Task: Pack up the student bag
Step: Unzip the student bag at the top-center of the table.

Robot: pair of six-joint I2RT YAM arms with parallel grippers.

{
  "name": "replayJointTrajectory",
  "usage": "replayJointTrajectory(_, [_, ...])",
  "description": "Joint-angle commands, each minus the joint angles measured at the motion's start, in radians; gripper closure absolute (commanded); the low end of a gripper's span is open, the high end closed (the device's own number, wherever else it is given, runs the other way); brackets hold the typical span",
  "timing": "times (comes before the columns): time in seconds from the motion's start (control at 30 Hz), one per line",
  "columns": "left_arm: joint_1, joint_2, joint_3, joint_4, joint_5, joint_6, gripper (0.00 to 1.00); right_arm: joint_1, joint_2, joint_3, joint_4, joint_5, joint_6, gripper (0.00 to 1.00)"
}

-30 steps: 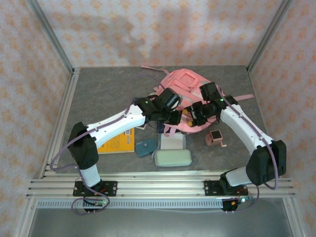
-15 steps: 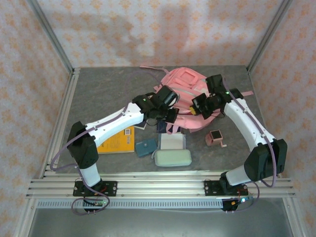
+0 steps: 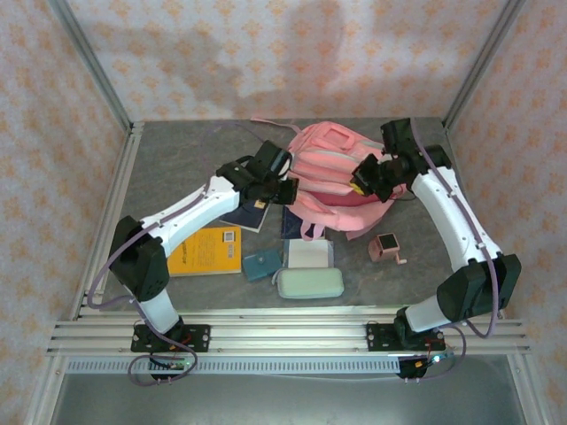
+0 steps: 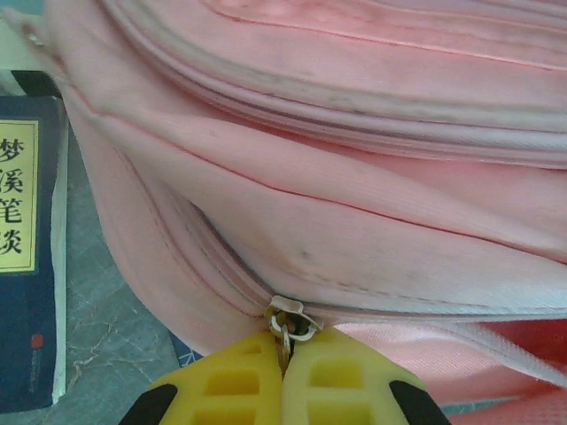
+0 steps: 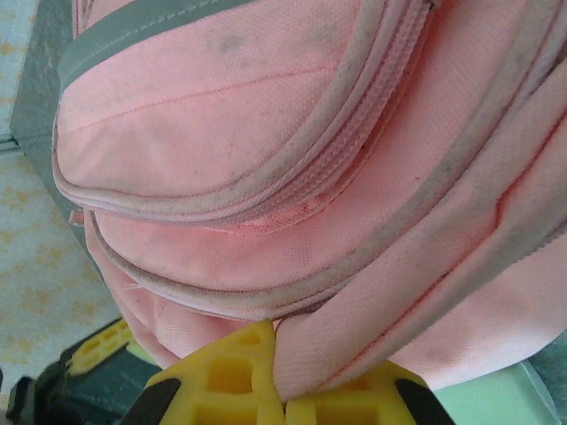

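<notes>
Top external view puts the student bag [image 3: 330,168] at the upper centre of the frame, on the grey table [image 3: 177,164]. A yellow book [image 3: 208,251] and a mint pouch [image 3: 310,284] lie lower down. Left wrist view has the left gripper [image 4: 285,354] at the bottom edge, its yellow fingers pressed together on the bag's zipper pull [image 4: 287,320]. Right wrist view has the right gripper [image 5: 279,359] at bottom centre, pinching a fold of the bag's pink fabric.
</notes>
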Motion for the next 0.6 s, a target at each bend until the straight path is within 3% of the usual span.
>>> replayJointTrajectory(0.0, [0.075,0.030,-0.016,0.020,-0.064,0.014,1.00,-0.022,-0.062,0.110,-0.070,0.056,-0.098,1.00])
replayJointTrajectory(0.27, [0.154,0.094,-0.001,0.115,0.020,0.019,1.00,-0.028,-0.048,0.227,-0.141,0.092,-0.128,1.00])
replayJointTrajectory(0.43, [0.145,0.077,-0.008,0.213,0.155,-0.025,1.00,-0.042,-0.004,0.217,-0.118,0.086,-0.089,1.00])
replayJointTrajectory(0.57, [0.119,0.018,-0.014,0.222,0.157,-0.029,1.00,-0.040,0.091,0.318,-0.086,0.071,-0.107,1.00])
